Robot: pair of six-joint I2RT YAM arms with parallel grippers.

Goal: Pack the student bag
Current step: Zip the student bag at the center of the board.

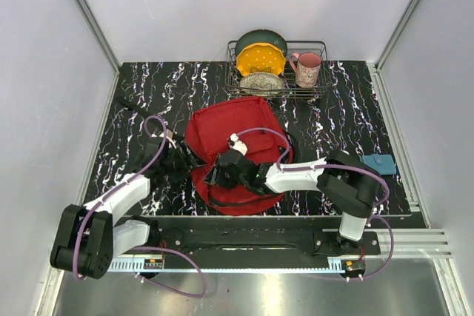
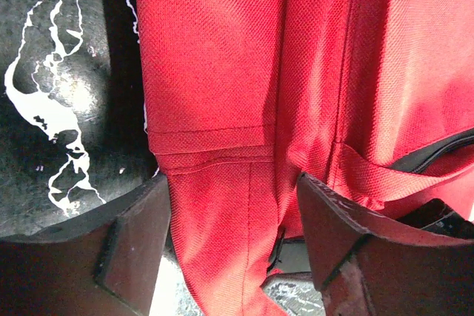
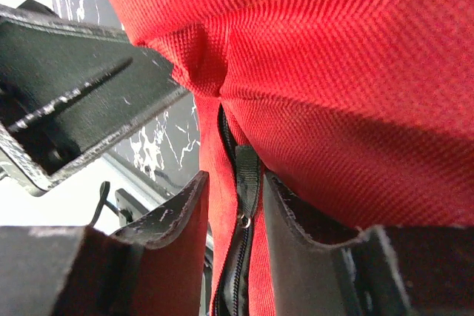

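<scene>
On the left of the black marbled table [image 1: 141, 90], my left gripper [image 1: 182, 159] reached in at the left edge of the student bag [image 1: 229, 127], a large red backpack that lay flat in the middle of the table between the two arms. In the left wrist view its two dark fingers [image 2: 141, 234] stood well apart on either side of a stitched fold of red fabric; I could not tell whether they were pinching that fold or only straddling it. Further right, my right gripper [image 1: 219, 175] sat on the bag's near edge, its arm stretched across from the right. In the right wrist view its jaws were partly open and straddling the bag's edge, with red cloth and a black zipper [image 3: 244, 183] between them. Behind the bag stood a wire rack [image 1: 324, 57] holding a yellow plate [image 1: 261, 57] and other dishes, with a pink mug [image 1: 307, 69] at its right end. A small blue object [image 1: 379, 163] lay at the far right
</scene>
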